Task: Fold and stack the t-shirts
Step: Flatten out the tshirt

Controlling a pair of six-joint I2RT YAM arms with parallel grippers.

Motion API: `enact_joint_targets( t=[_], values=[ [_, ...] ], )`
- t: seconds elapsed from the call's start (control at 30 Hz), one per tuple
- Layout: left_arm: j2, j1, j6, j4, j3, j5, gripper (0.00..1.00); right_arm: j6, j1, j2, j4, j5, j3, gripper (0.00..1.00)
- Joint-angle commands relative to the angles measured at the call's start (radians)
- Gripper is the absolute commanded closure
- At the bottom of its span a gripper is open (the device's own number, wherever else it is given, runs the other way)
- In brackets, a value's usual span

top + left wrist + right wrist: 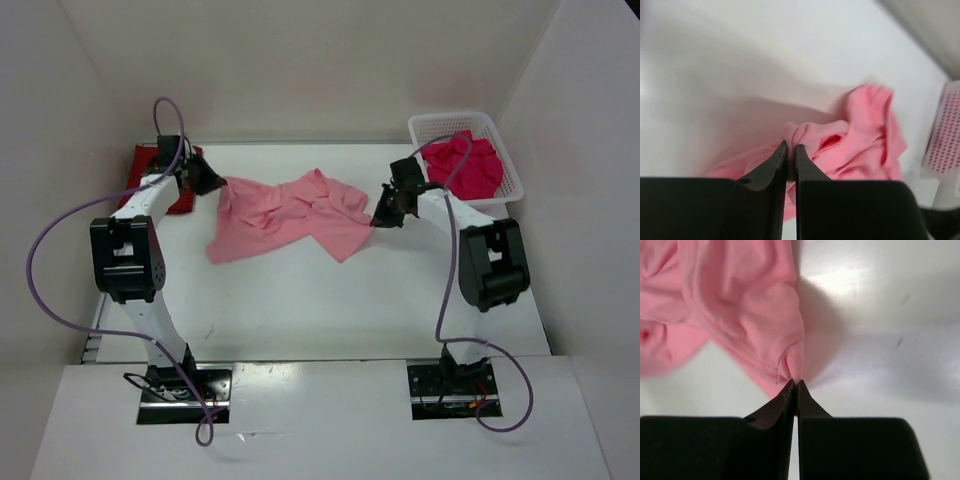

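Fingers, left gripper (791, 148): clamped on light pink t-shirt (290, 215), left end; right gripper (796, 385): clamped on its right end. Shirt mid-table, nearer far edge; dark red t-shirt (142, 165), far-left corner; crimson t-shirt (465, 165), in basket (500, 135), far-right corner.

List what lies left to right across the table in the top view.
From the left: dark red shirt → left gripper → light pink shirt → right gripper → white basket holding the crimson shirt.

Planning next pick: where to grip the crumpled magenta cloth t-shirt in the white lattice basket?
Pinch a raised fold of the magenta cloth t-shirt from straight above: the walls of the white lattice basket block side approaches, and the cloth lies bunched.
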Motion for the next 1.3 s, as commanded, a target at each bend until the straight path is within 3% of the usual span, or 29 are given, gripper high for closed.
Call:
enact_joint_targets(
  t=[0.0, 0.03, 0.1, 0.13, 0.17, 0.2, 0.23, 0.27, 0.3, 0.43, 0.47, 0.5, 0.53, 0.57, 0.63, 0.67, 0.77, 0.8, 0.83, 0.93, 1.17, 1.27],
  values=[
    [0.025, -0.001, 0.043, -0.001, 0.12, -0.037, 0.97, 0.041, 0.0, -0.2, -0.036, -0.061, -0.113, 0.93],
    [0.037, -0.001, 0.043, -0.014, 0.142, -0.037, 0.95, 0.041, -0.011, -0.248, -0.036, -0.061, -0.154, 0.93],
    [0.059, -0.001, 0.054, -0.014, 0.177, -0.047, 0.78, 0.041, -0.052, -0.262, -0.045, -0.061, -0.271, 0.88],
    [0.068, -0.001, 0.054, -0.014, 0.177, -0.047, 0.65, 0.041, -0.084, -0.271, -0.045, -0.061, -0.324, 0.82],
    [0.058, -0.001, 0.054, -0.014, 0.159, -0.047, 0.37, 0.041, -0.1, -0.271, -0.045, -0.061, -0.341, 0.72],
    [0.042, 0.01, 0.054, -0.014, 0.133, -0.047, 0.26, 0.041, -0.109, -0.271, -0.032, -0.061, -0.354, 0.55],
    [0.024, 0.01, 0.043, 0.017, 0.102, -0.047, 0.02, 0.05, -0.109, -0.283, -0.018, -0.061, -0.354, 0.5],
    [0.004, 0.036, 0.043, 0.017, 0.072, -0.047, 0.0, 0.05, -0.109, -0.294, -0.009, -0.061, -0.354, 0.46],
    [-0.04, 0.05, 0.034, 0.032, 0.005, -0.047, 0.0, 0.059, -0.109, -0.306, -0.009, -0.061, -0.342, 0.42],
    [-0.183, 0.128, 0.006, 0.074, -0.183, -0.076, 0.0, 0.06, -0.109, -0.326, -0.009, -0.061, -0.309, 0.42],
    [-0.237, 0.154, -0.004, 0.084, -0.217, -0.093, 0.0, 0.06, -0.109, -0.354, -0.009, -0.061, -0.32, 0.44],
    [-0.26, 0.164, -0.004, 0.094, -0.249, -0.112, 0.0, 0.06, -0.109, -0.363, -0.009, -0.07, -0.343, 0.53],
    [-0.3, 0.173, -0.015, 0.107, -0.313, -0.136, 0.18, 0.06, -0.1, -0.378, -0.009, -0.087, -0.355, 0.59],
    [-0.314, 0.173, -0.03, 0.107, -0.339, -0.15, 0.29, 0.06, -0.1, -0.378, -0.009, -0.098, -0.369, 0.67],
    [-0.323, 0.2, -0.049, 0.12, -0.37, -0.166, 0.41, 0.069, -0.06, -0.392, 0.002, -0.113, -0.412, 0.83],
    [-0.303, 0.211, -0.049, 0.12, -0.37, -0.166, 0.41, 0.082, -0.047, -0.392, 0.002, -0.113, -0.424, 0.85],
    [-0.225, 0.22, -0.06, 0.12, -0.303, -0.178, 0.4, 0.092, 0.004, -0.392, 0.011, -0.127, -0.46, 0.8],
    [-0.208, 0.22, -0.07, 0.12, -0.289, -0.178, 0.37, 0.101, 0.013, -0.392, 0.011, -0.127, -0.472, 0.76],
    [-0.176, 0.22, -0.07, 0.133, -0.278, -0.178, 0.36, 0.101, 0.023, -0.392, 0.011, -0.127, -0.472, 0.6],
    [-0.13, 0.22, -0.098, 0.153, -0.257, -0.152, 0.36, 0.122, 0.067, -0.374, 0.02, -0.127, -0.493, 0.5],
    [-0.151, 0.199, -0.107, 0.195, -0.327, -0.13, 0.37, 0.266, 0.151, -0.303, 0.172, -0.138, -0.526, 0.47],
    [-0.18, 0.19, -0.107, 0.195, -0.357, -0.121, 0.37, 0.297, 0.151, -0.264, 0.22, -0.095, -0.526, 0.56]
  ],
)
